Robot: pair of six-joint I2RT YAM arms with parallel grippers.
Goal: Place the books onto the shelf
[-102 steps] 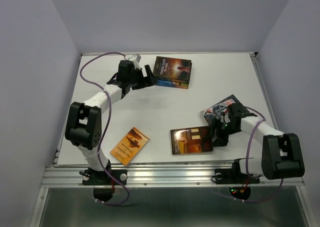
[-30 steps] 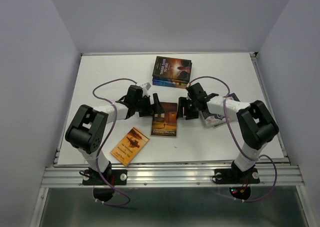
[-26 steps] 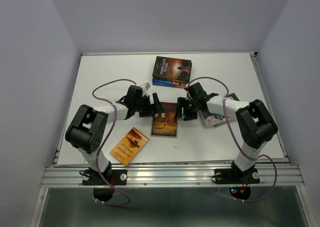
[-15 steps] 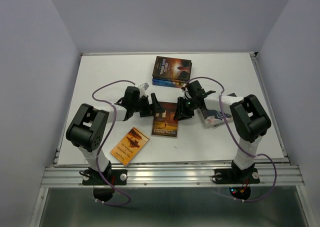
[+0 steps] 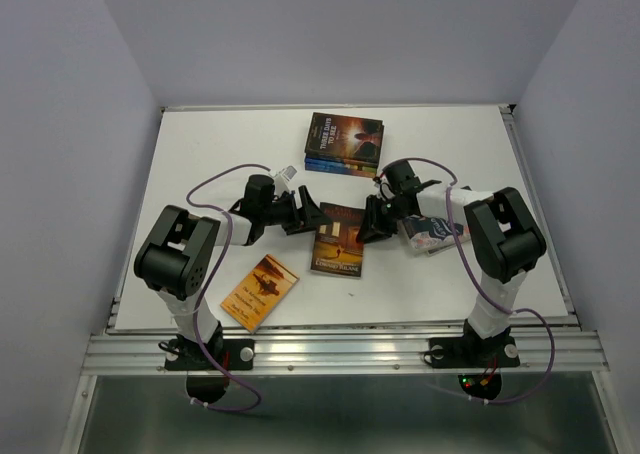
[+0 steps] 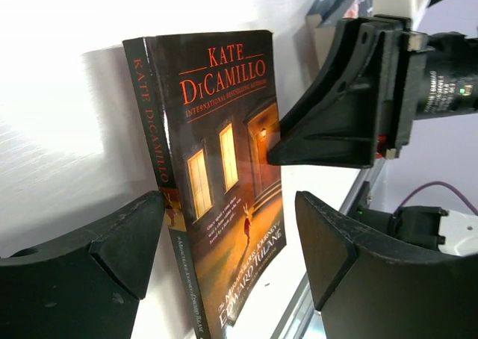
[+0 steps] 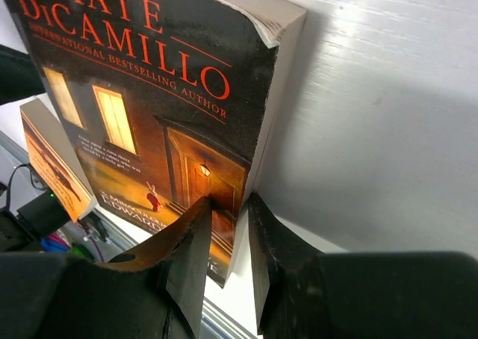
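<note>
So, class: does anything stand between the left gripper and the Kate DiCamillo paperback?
Nothing visible does. The left gripper, jaws open, sits right at the Kate DiCamillo paperback; the right gripper pinches its far edge.

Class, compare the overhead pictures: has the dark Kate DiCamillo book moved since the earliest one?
Yes. The Kate DiCamillo book has shifted left and away from the near edge, closer to the book stack.

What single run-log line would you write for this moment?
right pincer: shut on page edge of dark book | left pincer: open, flanking it
</note>
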